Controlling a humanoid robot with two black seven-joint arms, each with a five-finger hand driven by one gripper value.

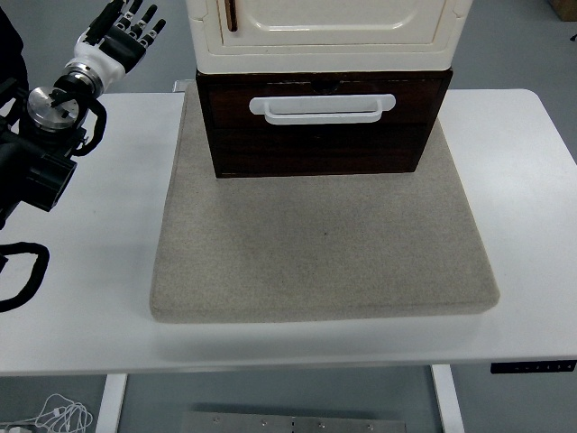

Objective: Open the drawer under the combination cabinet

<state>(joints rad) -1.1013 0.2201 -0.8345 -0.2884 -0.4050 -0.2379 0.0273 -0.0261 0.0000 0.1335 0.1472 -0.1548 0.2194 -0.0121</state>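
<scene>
Left hand point(126, 27) spread beside dark wooden drawer point(320, 126)

- cream cabinet point(325, 27)
- dark brown drawer point(315, 144) with a white handle point(322, 108)
- plain grey-beige mat point(320, 253)
- white counter point(81, 271)
- black-and-white left robot hand point(126, 32)

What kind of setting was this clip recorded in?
Probably a robot test lab, not a home: a height-adjustable white table with a control panel, a cream cabinet on a dark wooden drawer staged on a grey felt mat.
</scene>
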